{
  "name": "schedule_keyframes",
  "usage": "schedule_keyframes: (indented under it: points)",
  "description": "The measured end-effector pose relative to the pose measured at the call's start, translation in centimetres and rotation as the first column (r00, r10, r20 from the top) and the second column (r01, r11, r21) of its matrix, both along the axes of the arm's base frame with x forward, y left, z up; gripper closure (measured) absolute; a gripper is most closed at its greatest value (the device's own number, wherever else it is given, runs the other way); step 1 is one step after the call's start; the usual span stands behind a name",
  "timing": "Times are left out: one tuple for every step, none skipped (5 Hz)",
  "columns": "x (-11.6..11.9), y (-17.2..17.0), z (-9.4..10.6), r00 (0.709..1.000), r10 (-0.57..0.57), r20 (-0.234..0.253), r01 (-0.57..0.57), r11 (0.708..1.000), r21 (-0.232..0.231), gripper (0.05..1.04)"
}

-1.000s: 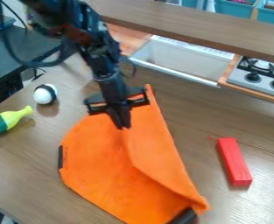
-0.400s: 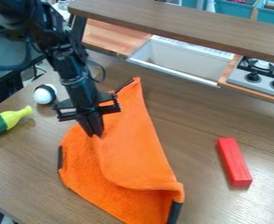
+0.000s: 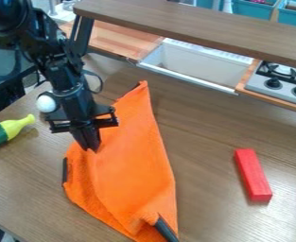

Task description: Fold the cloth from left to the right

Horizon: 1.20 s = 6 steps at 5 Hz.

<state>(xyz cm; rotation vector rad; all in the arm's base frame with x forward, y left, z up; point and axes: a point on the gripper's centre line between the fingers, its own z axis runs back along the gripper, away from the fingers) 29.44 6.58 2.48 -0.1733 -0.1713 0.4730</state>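
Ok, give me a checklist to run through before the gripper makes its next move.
1. Gripper on the cloth: ok, closed on the upper layer.
2. Fold begun: ok, the upper layer overlaps the lower one.
3. Edges lined up: not ok, a strip of the lower layer shows on the side towards the bottle.
4. Bottle off the cloth: ok, bare table lies between them.
5. Red block clear of the cloth: ok, well off to the side.
6. Gap between arm and white ball: cannot tell, the arm partly covers it.
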Motion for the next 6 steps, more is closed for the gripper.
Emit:
schedule_keyframes:
  points:
    - [-0.2,0.5,0.1,1.000,0.012,-0.004,-0.012,1.000,0.010,1.032]
    - [-0.7,1.0,0.0,0.999,0.036,-0.034,-0.036,0.999,0.007,1.032]
    - [-1.1,1.4,0.0,0.997,0.057,-0.055,-0.056,0.998,0.019,1.014]
    - [-1.5,2.5,0.4,0.983,0.139,-0.121,-0.129,0.987,0.092,0.870]
    - [-1.9,2.4,0.5,0.969,0.186,-0.166,-0.154,0.970,0.190,0.583]
    - [-2.3,3.1,1.0,0.939,0.283,-0.194,-0.227,0.937,0.267,0.312]
